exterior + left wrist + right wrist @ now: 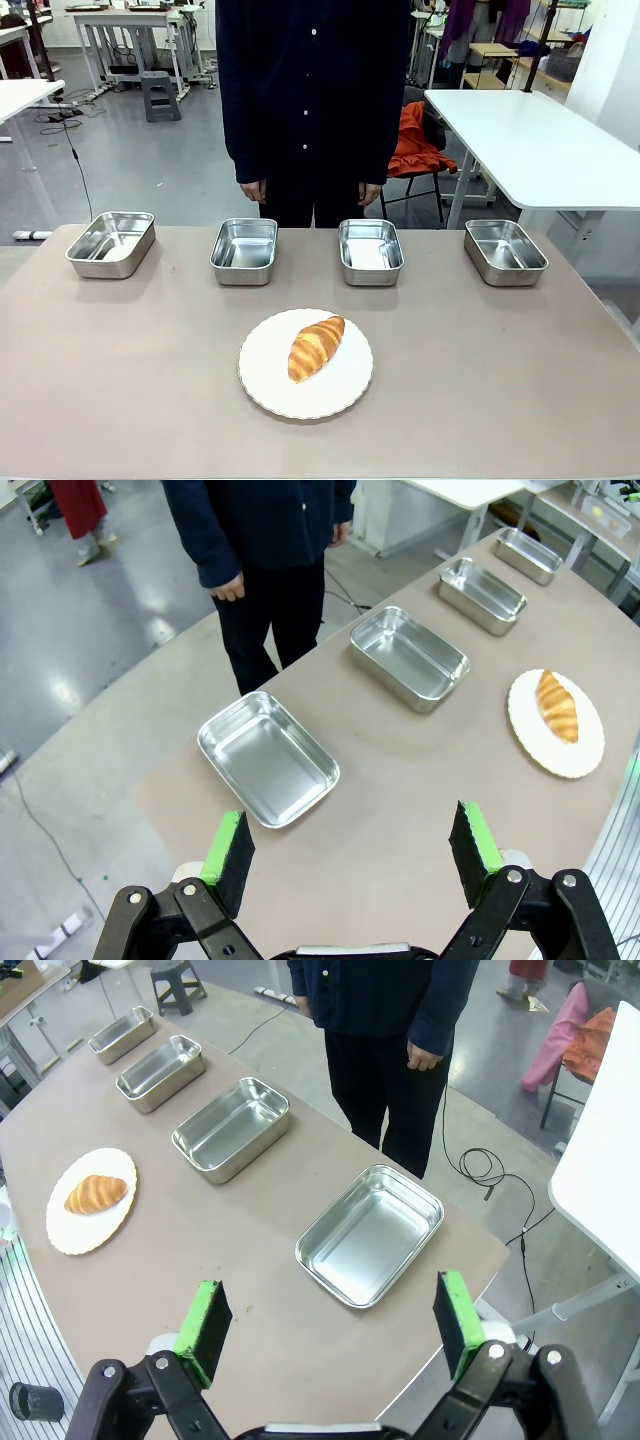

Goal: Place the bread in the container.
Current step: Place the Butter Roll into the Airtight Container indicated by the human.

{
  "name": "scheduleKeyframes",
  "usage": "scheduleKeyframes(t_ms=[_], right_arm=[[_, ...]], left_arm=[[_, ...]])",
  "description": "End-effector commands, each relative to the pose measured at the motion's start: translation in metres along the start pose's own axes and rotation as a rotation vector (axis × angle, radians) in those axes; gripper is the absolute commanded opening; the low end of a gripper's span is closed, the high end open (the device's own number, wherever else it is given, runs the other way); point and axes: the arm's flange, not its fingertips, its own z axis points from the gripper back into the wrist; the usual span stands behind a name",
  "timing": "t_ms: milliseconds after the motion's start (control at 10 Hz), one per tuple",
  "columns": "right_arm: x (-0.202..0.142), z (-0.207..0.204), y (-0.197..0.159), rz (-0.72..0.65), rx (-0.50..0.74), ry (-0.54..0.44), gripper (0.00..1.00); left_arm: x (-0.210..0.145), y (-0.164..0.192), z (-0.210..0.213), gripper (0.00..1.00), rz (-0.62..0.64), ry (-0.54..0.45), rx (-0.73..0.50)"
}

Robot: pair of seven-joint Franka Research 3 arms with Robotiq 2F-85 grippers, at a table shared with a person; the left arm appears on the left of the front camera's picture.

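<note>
Step in hand: the very start, pre-reach. Nothing is picked up yet. Bread [316, 347] lies on the plate [345, 398], mid tabletop [120, 380], nearer the near edge than the far one, long axis slanted. Four pans sit empty in a row along the far edge, well apart: left-end pan [111, 240], left-mid pan [245, 247], right-mid pan [370, 248], right-end pan [505, 247]. The two mid ones are closest to the plate. The task doesn't say which pan, so can't tell which is meant.

Left claw [350, 840]: released, jaws spread wide, nothing btwn the pads, hanging high off the tabletop's left end w/ the left-end pan ahead of it. Right claw [329, 1318]: same, released & empty, high off the right end w/ the right-end pan ahead. Both are well apart from the bread.

Person [312, 100] stands at the far edge behind the mid pans, hands down at sides, not reaching in.

Next move, my read: one arm swings in to mid tabletop and drops over the plate. Wrist should turn so the jaws cross the bread's short width at the thick middle, not its length. Close gently, since the crust is prob. soft and a hard squeeze would crush it. The plate is low, so a top approach looks ok. Then lift, carry toward the far edge, release low into a pan. Neither arm looks better placed.
</note>
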Motion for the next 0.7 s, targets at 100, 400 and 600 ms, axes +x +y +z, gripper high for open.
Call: scheduleKeyframes(t_ms=[100, 400, 600], right_arm=[[0.0011, -0.0011, -0.0015, 0.007, 0.003, -0.022, 1.0], [0.0011, -0.0011, -0.0015, 0.007, 0.003, -0.022, 1.0], [0.0011, -0.0011, -0.0015, 0.007, 0.003, -0.022, 1.0]], left_arm=[[-0.0004, 0.0006, 0.0028, 1.0, 0.0, -0.007, -0.008], [-0.0004, 0.0006, 0.0028, 1.0, 0.0, -0.007, -0.008], [-0.0004, 0.0006, 0.0028, 1.0, 0.0, -0.007, -0.008]])
